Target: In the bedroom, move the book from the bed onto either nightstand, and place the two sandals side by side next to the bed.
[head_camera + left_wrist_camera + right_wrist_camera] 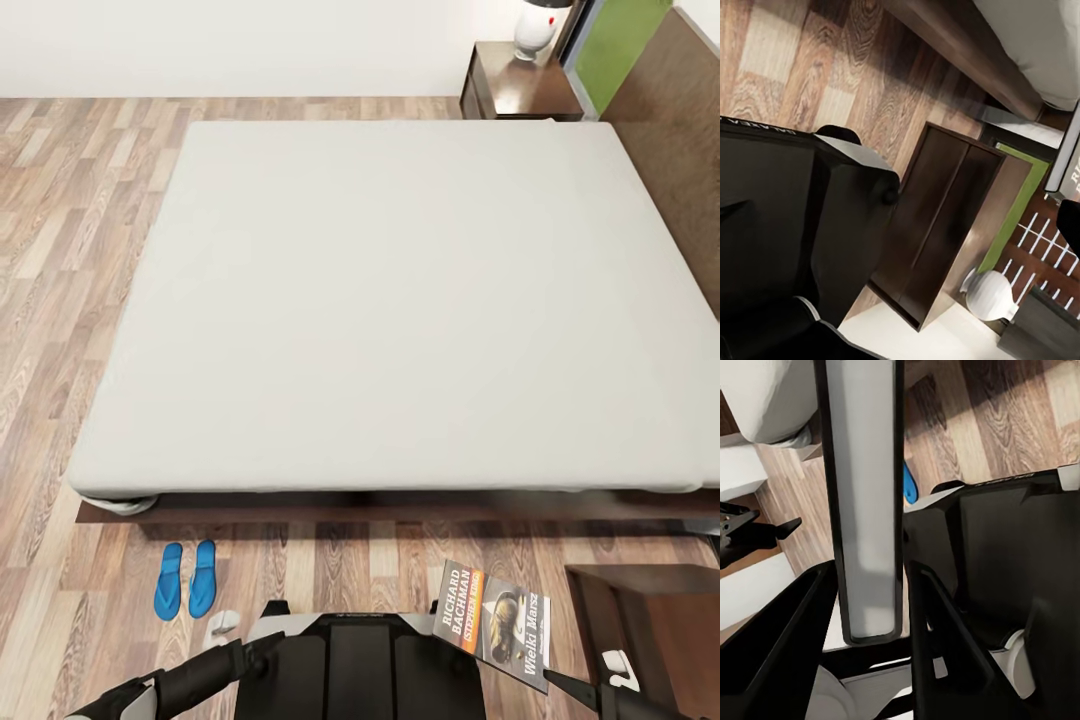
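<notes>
The book (pixel 495 622), with a dark cover, an orange band and "Richard Bachman" on it, hangs over the floor by the bed's near side. My right gripper (pixel 562 682) is shut on its lower edge. The right wrist view shows the book (pixel 866 510) edge-on between the two dark fingers (pixel 787 637). The two sandals (pixel 186 580), bright blue, lie side by side on the floor close to the bed's near left corner. The bed (pixel 400 300) has a bare pale mattress. A nightstand (pixel 650 630) stands just right of the book. My left gripper (pixel 240 640) is tucked low by my trunk, its jaws hard to make out.
A second nightstand (pixel 520 90) with a white lamp (pixel 540 25) stands at the bed's far right corner, beside the dark headboard (pixel 670 130). Wood-plank floor (pixel 60 250) runs along the bed's left side. The left wrist view shows a nightstand (pixel 945 225) and a lamp (pixel 988 294).
</notes>
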Tool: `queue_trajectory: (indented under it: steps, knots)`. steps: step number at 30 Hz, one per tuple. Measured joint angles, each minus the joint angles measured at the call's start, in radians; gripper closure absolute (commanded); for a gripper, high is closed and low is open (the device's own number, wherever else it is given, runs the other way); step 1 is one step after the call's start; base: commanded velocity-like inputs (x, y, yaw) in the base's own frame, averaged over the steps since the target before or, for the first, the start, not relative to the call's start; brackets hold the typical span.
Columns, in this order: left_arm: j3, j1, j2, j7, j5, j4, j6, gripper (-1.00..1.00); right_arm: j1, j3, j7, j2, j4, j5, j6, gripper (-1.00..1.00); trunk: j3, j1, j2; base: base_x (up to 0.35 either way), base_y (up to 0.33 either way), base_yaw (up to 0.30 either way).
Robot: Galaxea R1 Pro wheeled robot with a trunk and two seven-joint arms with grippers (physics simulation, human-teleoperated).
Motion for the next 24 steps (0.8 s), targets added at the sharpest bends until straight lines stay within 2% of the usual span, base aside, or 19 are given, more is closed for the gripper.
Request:
queue_trajectory:
  steps: [6, 9, 13, 16, 19, 21, 23, 24]
  knots:
    - [0.000, 0.000, 0.000, 0.005, 0.000, 0.002, -0.002, -1.00, 0.000, 0.000, -0.001, 0.000, 0.000, 0.000, 0.000, 1.00, 0.010, 0.000, 0.000, 0.000, 0.000, 0.000]
    - [0.000, 0.000, 0.000, 0.038, 0.001, 0.002, -0.021, -1.00, 0.000, 0.000, -0.001, 0.000, 0.000, 0.000, 0.000, 1.00, 0.015, 0.000, 0.000, 0.000, 0.000, 0.000]
    - [0.000, 0.001, -0.001, 0.173, 0.004, 0.003, -0.077, -1.00, 0.000, 0.001, -0.002, 0.000, 0.000, 0.000, 0.000, 1.00, 0.021, 0.000, 0.000, 0.000, 0.000, 0.000]
    - [-0.004, 0.018, -0.005, 0.267, 0.005, 0.003, -0.093, -1.00, 0.000, 0.001, -0.002, 0.000, 0.000, 0.000, 0.000, 1.00, 0.026, 0.000, 0.000, 0.000, 0.000, 0.000]
    - [-0.008, 0.058, -0.007, 0.317, 0.000, 0.002, -0.100, -1.00, 0.000, 0.001, -0.001, 0.000, 0.000, 0.000, 0.000, 1.00, 0.031, 0.000, 0.000, 0.000, 0.000, 0.000]
    - [-0.014, 0.077, -0.008, 0.329, -0.016, 0.001, -0.107, -1.00, 0.000, 0.000, -0.001, 0.000, 0.000, 0.000, 0.000, 1.00, 0.034, 0.000, 0.000, 0.000, 0.000, 0.000]
    - [-0.027, 0.088, -0.014, 0.335, -0.050, 0.001, -0.121, -1.00, 0.000, 0.000, -0.001, 0.000, 0.000, 0.000, 0.000, 1.00, 0.037, 0.000, 0.000, 0.000, 0.000, 0.000]
    - [-0.038, 0.092, -0.023, 0.339, -0.082, 0.001, -0.134, -1.00, 0.000, 0.000, -0.001, 0.000, 0.000, 0.000, 0.000, 1.00, 0.039, 0.000, 0.000, 0.000, 0.000, 0.000]
